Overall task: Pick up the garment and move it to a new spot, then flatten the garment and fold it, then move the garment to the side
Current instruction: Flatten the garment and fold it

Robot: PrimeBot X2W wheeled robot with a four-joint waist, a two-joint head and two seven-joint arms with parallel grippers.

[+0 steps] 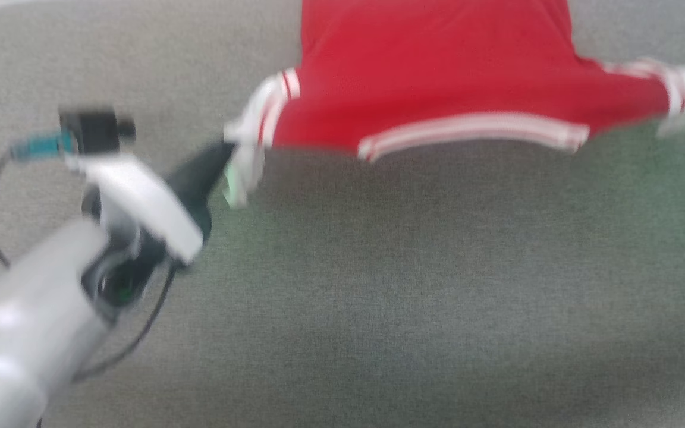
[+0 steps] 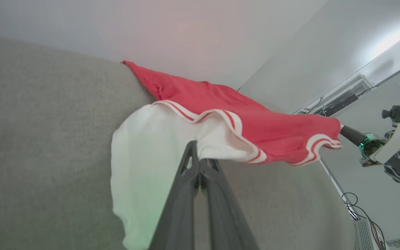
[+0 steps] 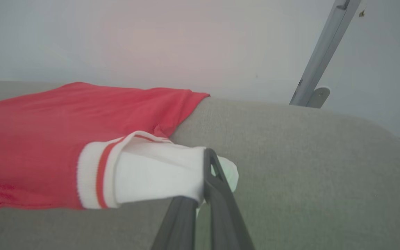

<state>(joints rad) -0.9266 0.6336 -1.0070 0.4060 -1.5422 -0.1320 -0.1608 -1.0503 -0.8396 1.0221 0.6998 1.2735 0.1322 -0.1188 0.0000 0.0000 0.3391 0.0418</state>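
I'm moving the garment [image 1: 437,71], stretched above the surface [image 1: 378,309], with left pincer [image 2: 197,156] and right pincer [image 3: 207,166] each pinching it. Next I'd lower it flat, evenly.

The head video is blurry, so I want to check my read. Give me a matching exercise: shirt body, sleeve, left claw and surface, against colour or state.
Things:
1. shirt body
2. sleeve
3. left claw
4. surface

Colour or state:
a. grey
b. shut on the sleeve
c. red
d. white

Pairs: 1-c, 2-d, 3-b, 4-a
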